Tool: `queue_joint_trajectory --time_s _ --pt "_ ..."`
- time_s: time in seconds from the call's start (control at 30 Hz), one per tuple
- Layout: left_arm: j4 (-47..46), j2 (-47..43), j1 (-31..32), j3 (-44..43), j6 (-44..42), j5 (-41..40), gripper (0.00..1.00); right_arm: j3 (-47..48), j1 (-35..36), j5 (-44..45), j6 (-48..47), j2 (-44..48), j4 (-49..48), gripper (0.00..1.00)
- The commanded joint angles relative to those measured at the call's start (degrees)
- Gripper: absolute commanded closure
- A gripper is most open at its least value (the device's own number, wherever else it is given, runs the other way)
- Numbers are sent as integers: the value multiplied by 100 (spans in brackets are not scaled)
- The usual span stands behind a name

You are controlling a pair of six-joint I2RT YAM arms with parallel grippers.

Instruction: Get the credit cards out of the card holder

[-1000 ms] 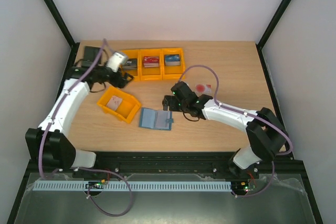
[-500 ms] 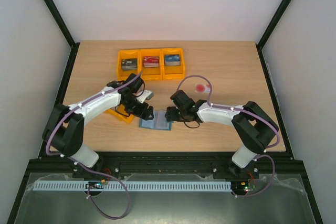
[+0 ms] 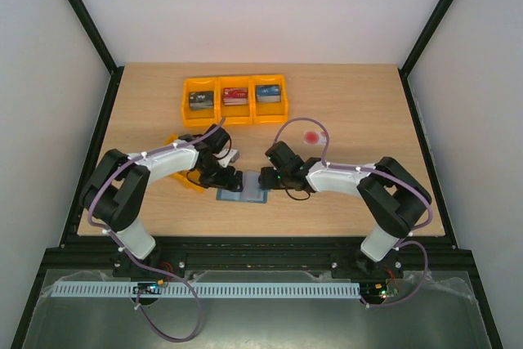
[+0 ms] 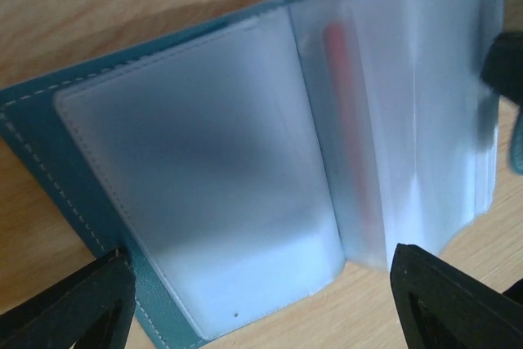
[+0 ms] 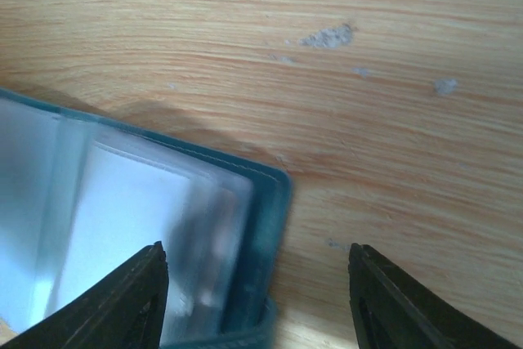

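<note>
Showing left-wrist-only: card holder's red strip

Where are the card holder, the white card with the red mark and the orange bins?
card holder point(image 4: 196, 161): left wrist view, clear inner pocket.
white card point(image 3: 312, 136): top view, its red mark.
orange bins point(image 3: 237, 119): top view, middle bin's front wall.

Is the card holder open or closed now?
Open. The card holder lies spread on the table, its clear inner pockets facing up on both sides of the fold.

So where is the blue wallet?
In the top view the card holder lies open, front and centre, between the left tool and the right tool.
</note>
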State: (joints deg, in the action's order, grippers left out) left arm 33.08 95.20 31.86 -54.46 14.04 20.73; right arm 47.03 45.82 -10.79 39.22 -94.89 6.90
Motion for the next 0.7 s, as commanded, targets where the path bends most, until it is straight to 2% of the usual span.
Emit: queue_joint_trajectory --time_s 0.0,0.2,0.5,0.57,0.63,0.67 --pt "-479 250 22 66 201 472 14 -152 -7 -253 -91 -230 -116 43" --pt "-765 388 153 4 191 989 16 -276 -7 -1207 -21 -209 -891 57" --pt "-964 548 180 -62 168 1069 17 -380 -6 -1934 120 -149 -1641 80" --pt "-973 569 185 -71 169 1082 17 -378 -13 -2230 114 -132 -1866 82" --pt "-974 549 188 -61 145 1095 20 -370 -7 -2565 151 -134 -2078 84" --pt "-978 530 188 -57 136 1104 25 -375 -12 -2649 195 -120 -2180 84"
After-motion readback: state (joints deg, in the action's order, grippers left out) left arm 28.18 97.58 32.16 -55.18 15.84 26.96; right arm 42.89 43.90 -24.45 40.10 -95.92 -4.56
